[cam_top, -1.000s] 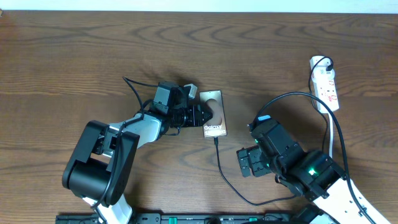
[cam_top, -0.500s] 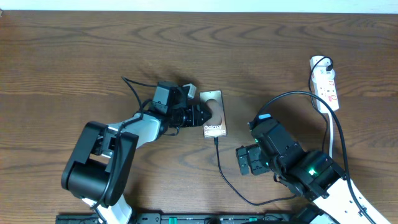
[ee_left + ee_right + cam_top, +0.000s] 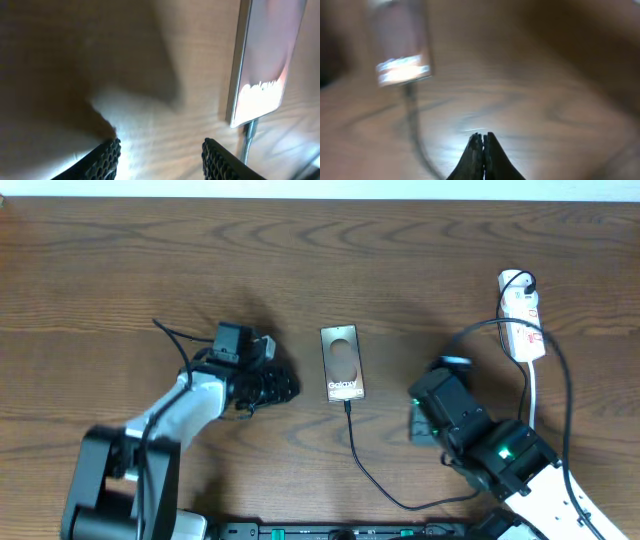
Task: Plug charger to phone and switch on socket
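Left tool (image 3: 161,152) is seen with its fingers spread apart and empty, near the phone (image 3: 343,363) on the side toward the tabletop's left edge. Right tool (image 3: 482,150) is pressed together on nothing, on the side toward the right edge. The phone is laid flat, screen up, near the middle of the tabletop (image 3: 120,260). Its near end is met by the tip of the charger (image 3: 351,438), whose cable is looped toward the near edge and then up the right side. The socket (image 3: 522,315) is placed by the far right corner.
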Controlling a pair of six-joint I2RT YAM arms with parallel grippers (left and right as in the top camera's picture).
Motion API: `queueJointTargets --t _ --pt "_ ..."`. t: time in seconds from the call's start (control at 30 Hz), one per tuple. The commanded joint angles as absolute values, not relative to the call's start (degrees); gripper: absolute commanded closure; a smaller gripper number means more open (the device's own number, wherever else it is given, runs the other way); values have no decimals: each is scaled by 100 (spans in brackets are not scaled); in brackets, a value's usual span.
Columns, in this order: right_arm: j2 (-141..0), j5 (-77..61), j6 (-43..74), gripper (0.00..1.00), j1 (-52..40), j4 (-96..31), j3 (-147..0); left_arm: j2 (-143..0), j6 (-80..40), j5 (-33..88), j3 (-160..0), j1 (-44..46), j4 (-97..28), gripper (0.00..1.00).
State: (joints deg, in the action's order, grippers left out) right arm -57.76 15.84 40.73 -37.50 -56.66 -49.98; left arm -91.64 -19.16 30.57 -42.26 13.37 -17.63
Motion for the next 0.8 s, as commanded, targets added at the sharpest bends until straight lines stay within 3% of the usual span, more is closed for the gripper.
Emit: queueJointTargets --t 0.0,0.2,0.4,0.53,0.77 --pt "-5776 2707 5288 99 -3059 -5789 -4989 -8632 -1651 2088 -4158 1802 -2064 46" --pt "-5778 1959 4825 99 -1063 -5446 -5052 -7594 -1684 1385 -4158 2626 -2495 48" --pt "-6215 180 4130 99 1313 -4681 -5393 -5830 -2327 165 -4158 3009 -3127 48" --pt "-7008 -145 4088 99 1809 -4654 -6130 -4890 -2377 -239 -4158 3009 -3614 47" --pt "-8892 -211 4062 99 1831 -5190 -7953 -3658 -2611 -727 -4158 3009 -4512 47"
